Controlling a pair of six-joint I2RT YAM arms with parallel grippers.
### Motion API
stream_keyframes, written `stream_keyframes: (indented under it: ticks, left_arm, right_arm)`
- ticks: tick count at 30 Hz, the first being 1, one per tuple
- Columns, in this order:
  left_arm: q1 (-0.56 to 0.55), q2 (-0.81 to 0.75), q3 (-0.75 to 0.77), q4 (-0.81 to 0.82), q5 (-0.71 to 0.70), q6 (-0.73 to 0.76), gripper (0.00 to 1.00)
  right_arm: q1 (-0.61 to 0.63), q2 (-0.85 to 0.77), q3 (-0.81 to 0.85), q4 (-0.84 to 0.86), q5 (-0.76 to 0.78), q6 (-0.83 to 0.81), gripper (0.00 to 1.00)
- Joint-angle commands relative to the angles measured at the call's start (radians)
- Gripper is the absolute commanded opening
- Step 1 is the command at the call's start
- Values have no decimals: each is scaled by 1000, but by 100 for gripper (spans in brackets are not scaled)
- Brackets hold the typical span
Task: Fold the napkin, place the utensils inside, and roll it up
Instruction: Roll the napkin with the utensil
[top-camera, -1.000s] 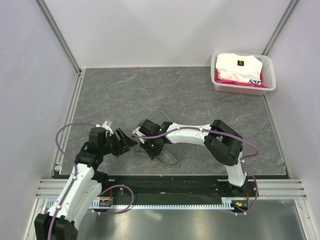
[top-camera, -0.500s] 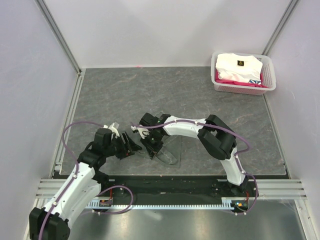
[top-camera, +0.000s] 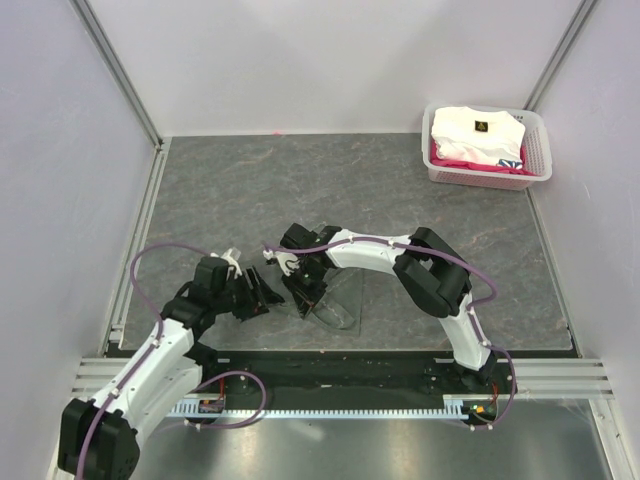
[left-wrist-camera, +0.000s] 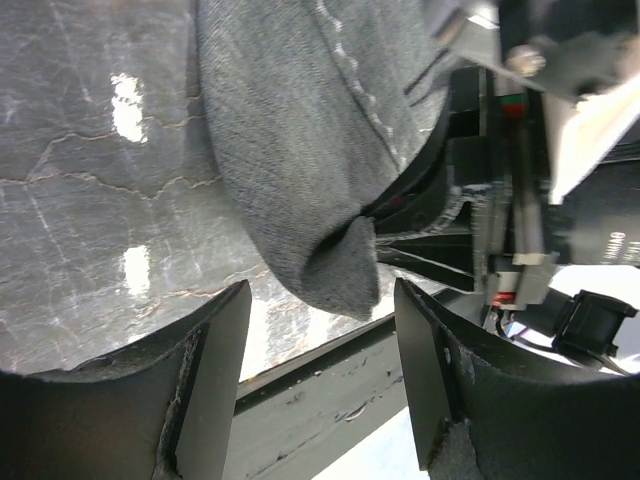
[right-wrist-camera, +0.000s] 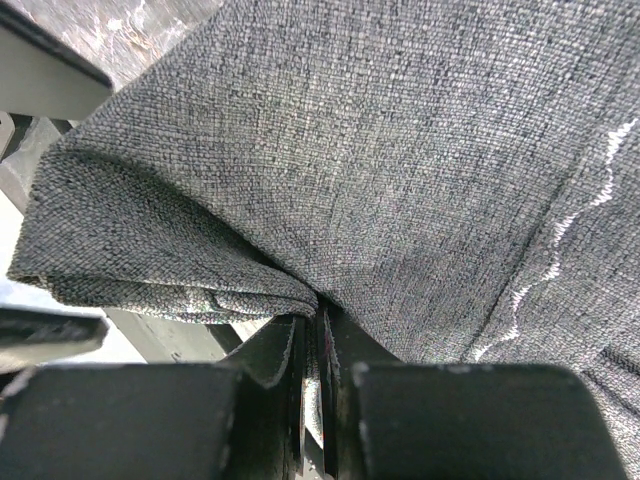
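One white basket (top-camera: 488, 181) sits at the far right corner of the surface (top-camera: 250, 190). Inside it I see a folded white garment (top-camera: 476, 133) on top of something pink (top-camera: 478, 165). Well apart from it, near the arm bases, lies the napkin (top-camera: 338, 296). My right pincer (right-wrist-camera: 312, 345) is clenched on a fold of it. My left pincer (left-wrist-camera: 320, 330) stands released, its fingers either side of the napkin's bunched corner.
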Motion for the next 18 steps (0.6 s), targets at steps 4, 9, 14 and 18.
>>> stream_keyframes:
  ticks: [4, 9, 14, 18]
  left_arm:
    - [-15, 27, -28, 93, -4, 11, 64]
    - [-19, 56, -34, 114, -5, 8, 57]
    - [-21, 91, -28, 130, -11, 8, 46]
    - [-21, 95, -29, 125, -25, -7, 31]
  right_arm:
    - [9, 98, -25, 3, 100, -47, 4]
    - [7, 102, -20, 3, 97, -46, 4]
    - [7, 102, -19, 3, 97, -47, 4]
    - [4, 99, -20, 3, 98, -46, 4]
